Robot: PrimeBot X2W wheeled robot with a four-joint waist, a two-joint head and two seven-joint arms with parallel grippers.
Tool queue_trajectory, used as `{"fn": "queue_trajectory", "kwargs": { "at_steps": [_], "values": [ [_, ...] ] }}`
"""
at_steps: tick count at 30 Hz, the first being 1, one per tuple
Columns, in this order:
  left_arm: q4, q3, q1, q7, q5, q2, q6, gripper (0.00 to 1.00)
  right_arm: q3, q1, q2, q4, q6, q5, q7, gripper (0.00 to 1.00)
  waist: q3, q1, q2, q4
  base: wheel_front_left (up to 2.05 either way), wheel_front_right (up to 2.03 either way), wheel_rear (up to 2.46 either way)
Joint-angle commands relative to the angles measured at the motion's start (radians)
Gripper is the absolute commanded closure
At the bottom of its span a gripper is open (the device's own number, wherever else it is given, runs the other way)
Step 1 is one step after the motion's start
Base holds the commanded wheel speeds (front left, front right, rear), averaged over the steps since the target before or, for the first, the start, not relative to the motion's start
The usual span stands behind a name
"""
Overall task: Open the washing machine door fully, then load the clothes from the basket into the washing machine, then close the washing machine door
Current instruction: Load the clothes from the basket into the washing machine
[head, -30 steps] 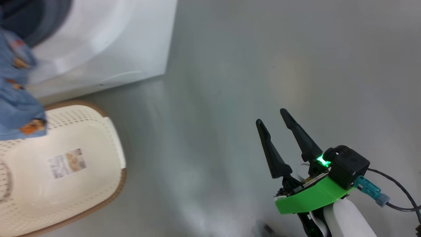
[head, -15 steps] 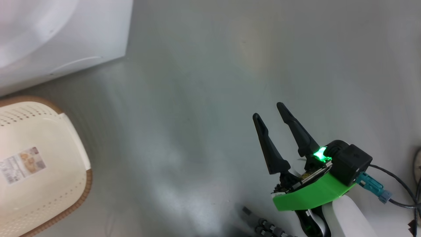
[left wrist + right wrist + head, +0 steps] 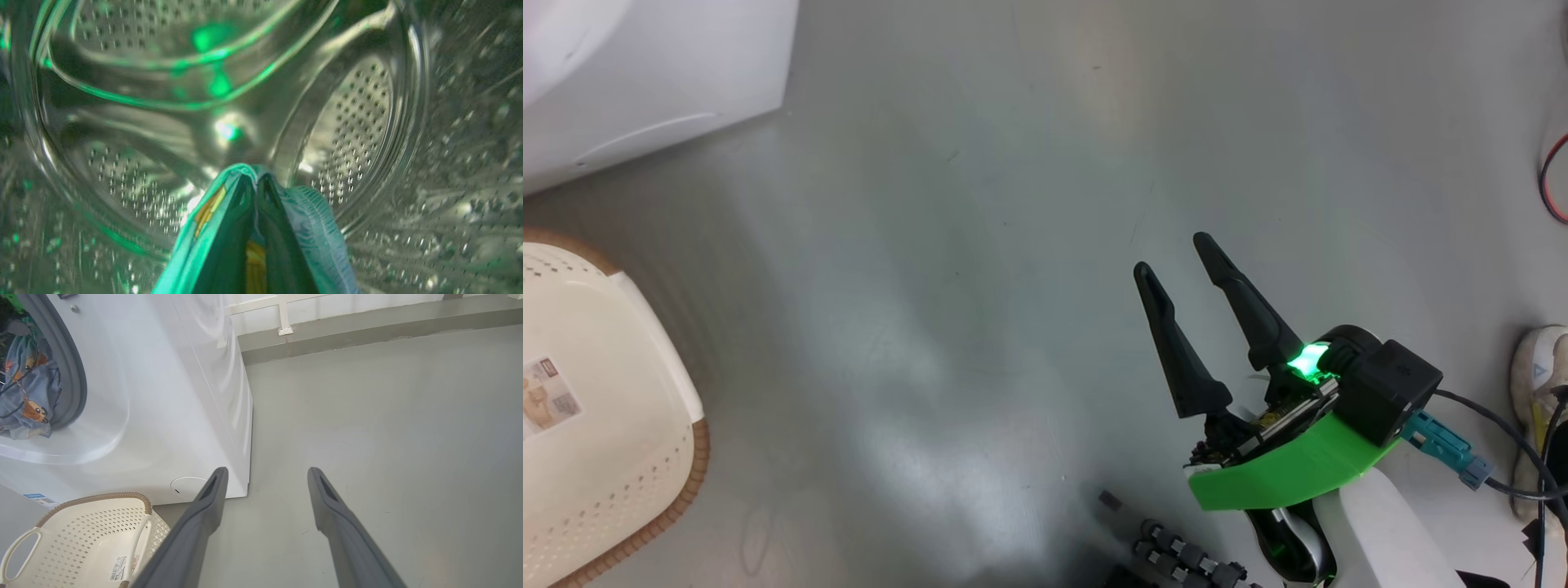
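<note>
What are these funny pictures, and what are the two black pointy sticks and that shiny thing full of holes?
They come from a robot on wheels that is loading laundry. One camera sits on its head and looks down at the grey floor. The black sticks are the fingers of its right tool, open and holding nothing. At the left edge is a cream-white plastic basket with holes. Two more cameras sit on its wrists. The right one sees the big white washing machine. The left one looks inside the machine's shiny steel drum with holes, where the left tool is shut on blue printed cloth.
</note>
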Motion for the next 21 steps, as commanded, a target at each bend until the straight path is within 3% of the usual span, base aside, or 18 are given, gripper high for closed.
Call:
{"fn": "queue_trajectory", "kwargs": {
  "at_steps": [1, 10, 11, 12, 21],
  "values": [
    [0.014, 0.005, -0.002, 0.02, -0.012, 0.035, -0.007, 1.0, 0.018, 0.009, -0.004, -0.023, 0.006, 0.014, -0.012, 0.0, 0.004, 0.0, 0.0, 0.005, 0.0, 0.0, 0.0],
    [0.132, 0.026, 0.033, 0.165, -0.094, 0.004, -0.028, 1.0, 0.024, -0.008, -0.004, -0.011, 0.006, 0.007, -0.012, 0.0, 0.0, 0.0, 0.0, 0.034, 0.0, 0.0, 0.0],
    [0.134, 0.027, 0.037, 0.165, -0.097, 0.003, -0.025, 0.61, 0.024, -0.01, -0.004, -0.009, 0.006, 0.005, -0.012, 0.0, -0.003, 0.0, 0.0, 0.036, 0.0, 0.0, 0.0],
    [0.134, 0.028, 0.042, 0.166, -0.101, 0.002, -0.023, 0.0, 0.023, -0.012, -0.004, -0.007, 0.006, 0.004, -0.012, 0.0, -0.007, 0.0, 0.0, 0.039, 0.0, 0.0, 0.0],
    [0.119, 0.023, 0.102, 0.125, -0.118, -0.011, -0.028, 0.0, 0.013, -0.013, -0.004, 0.005, 0.006, -0.008, -0.012, 0.0, -0.044, 0.0, 0.0, 0.066, 0.0, 0.0, 0.0]
  ]
}}
